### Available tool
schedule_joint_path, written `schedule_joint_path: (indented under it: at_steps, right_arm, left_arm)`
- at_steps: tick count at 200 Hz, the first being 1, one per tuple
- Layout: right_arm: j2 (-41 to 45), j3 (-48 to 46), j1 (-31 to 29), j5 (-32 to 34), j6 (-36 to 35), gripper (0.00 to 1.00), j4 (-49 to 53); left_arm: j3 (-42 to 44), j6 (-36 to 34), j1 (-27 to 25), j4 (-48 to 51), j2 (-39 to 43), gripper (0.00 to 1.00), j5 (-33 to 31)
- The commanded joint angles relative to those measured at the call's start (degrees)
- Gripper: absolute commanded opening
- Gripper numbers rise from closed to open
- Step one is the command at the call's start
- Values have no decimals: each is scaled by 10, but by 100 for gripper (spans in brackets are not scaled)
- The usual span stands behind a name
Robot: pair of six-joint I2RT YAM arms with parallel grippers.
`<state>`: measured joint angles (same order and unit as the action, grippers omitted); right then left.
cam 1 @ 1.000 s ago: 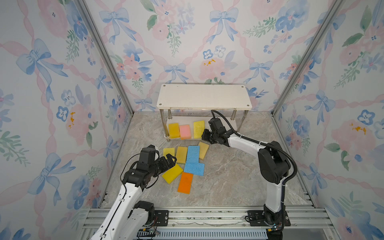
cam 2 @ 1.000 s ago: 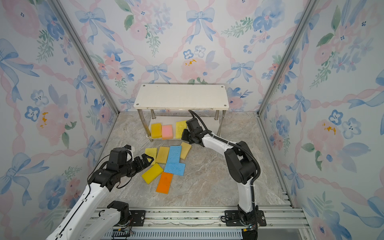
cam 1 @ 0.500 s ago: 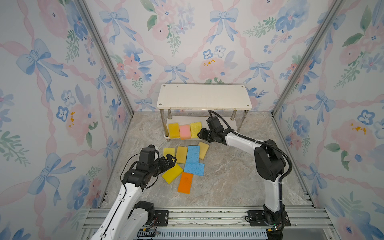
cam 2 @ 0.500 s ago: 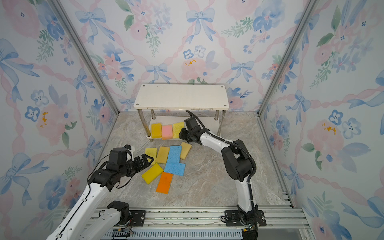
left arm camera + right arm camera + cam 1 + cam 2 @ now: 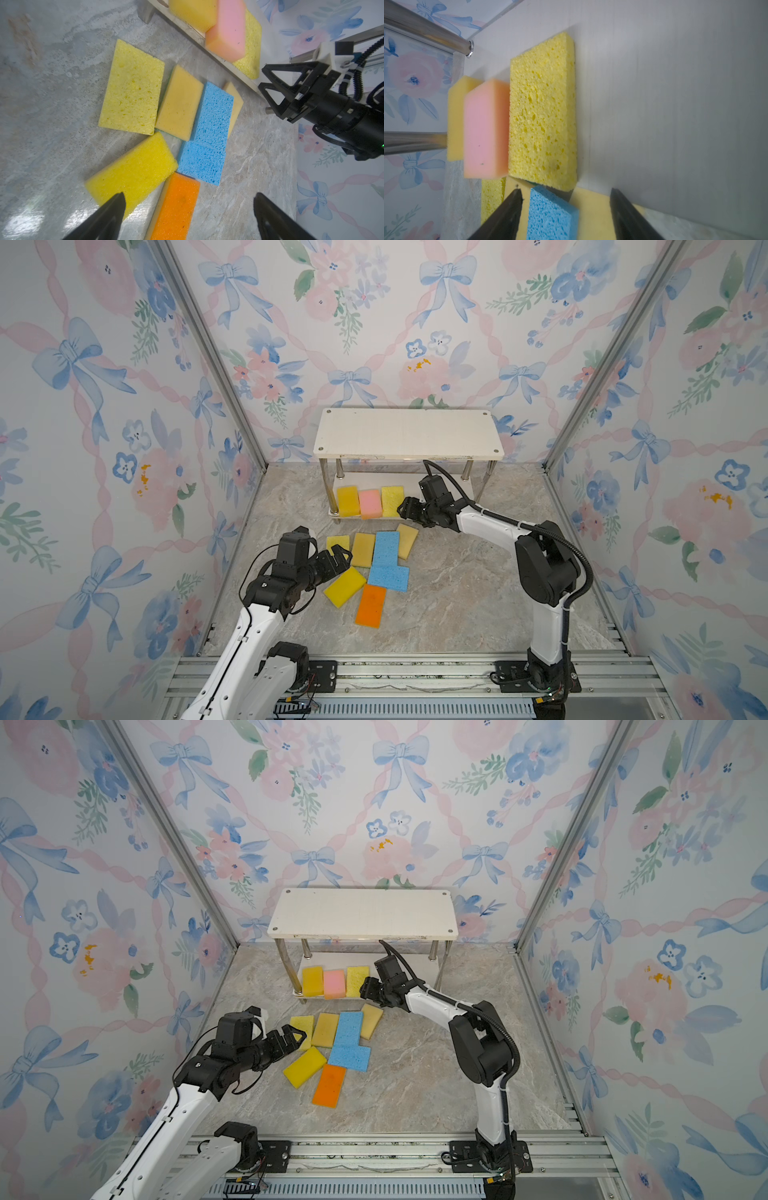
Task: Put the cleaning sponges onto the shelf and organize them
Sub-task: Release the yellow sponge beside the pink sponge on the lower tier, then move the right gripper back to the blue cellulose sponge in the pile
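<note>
The shelf stands at the 12 o'clock end of the marbled floor in both top views, its top board bare. On its lower board three cleaning sponges lie side by side: a golden sponge, at its 3 o'clock a pink sponge touching it, and next at 3 o'clock a porous yellow sponge touching the pink one. Toward 6 o'clock from this row seven more lie packed on the floor: a pale yellow sponge, a tan sponge, a long blue sponge and a second tan sponge in a line from 9 to 3 o'clock. Below them lie a bright yellow sponge, a second blue sponge and, furthest toward 6 o'clock, an orange sponge. The right gripper sits just at 3 o'clock of the porous yellow sponge, at the lower board's front edge. Its jaws are parted and empty, and the right wrist view shows that sponge lying flat beyond the fingertips, apart from them. The left gripper hangs at 9 o'clock of the floor cluster, above the pale yellow and bright yellow sponges, jaws spread wide and grasping nothing.
</note>
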<state>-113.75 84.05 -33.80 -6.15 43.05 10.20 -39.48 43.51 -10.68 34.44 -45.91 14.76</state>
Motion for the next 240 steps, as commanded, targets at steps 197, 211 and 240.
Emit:
schedule_joint_path:
  at_steps: [197,211,240]
  right_arm:
    - [95,-161,-98,-104,85,67,3]
    - [76,-153,-94,-111,88,66,-7]
    - [57,-152,-86,-112,98,63,-34]
  left_arm:
    - [91,4,-43,-92,-94,98,27]
    - [90,3,-44,-92,-95,98,29]
    - [87,3,-47,-92,-95,98,33]
